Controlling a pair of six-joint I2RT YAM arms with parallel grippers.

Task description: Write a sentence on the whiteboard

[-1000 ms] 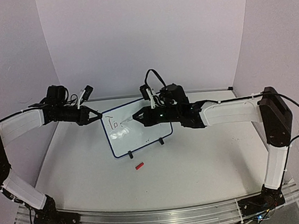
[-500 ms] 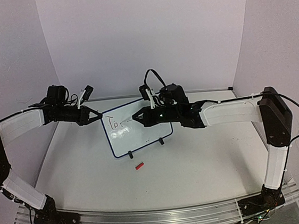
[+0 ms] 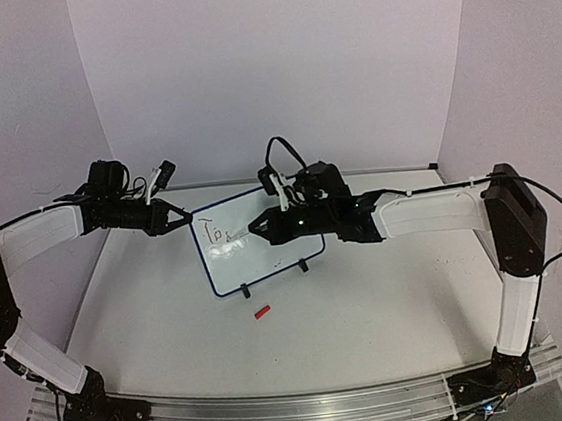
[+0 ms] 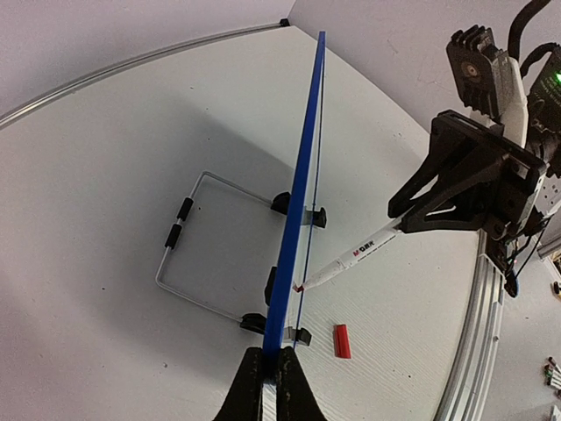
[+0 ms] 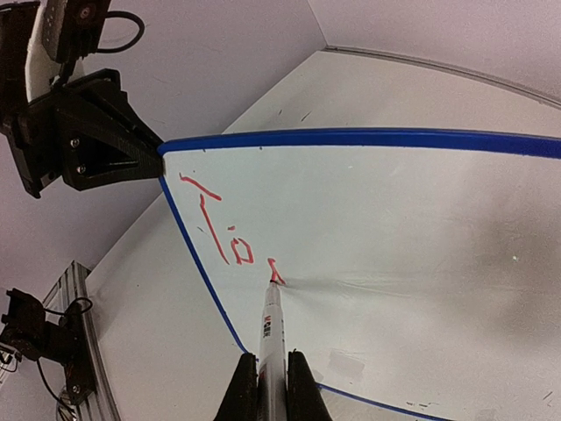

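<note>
whiteboard (image 4: pixel 299 193) edge between left fingers (image 4: pixel 248 395), marker (image 5: pixel 272 333) touching

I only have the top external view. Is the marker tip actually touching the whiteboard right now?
Observer: It appears so. In the right wrist view the marker, gripped by the right gripper, has its tip on the whiteboard, at a small red mark.
Operator: What can you read on it?
Observer: A red "To" near the top left corner, with that small mark beside it.
Operator: Is the left arm holding the board?
Observer: Yes. The left wrist view shows the left gripper shut on the board's blue edge.
</note>
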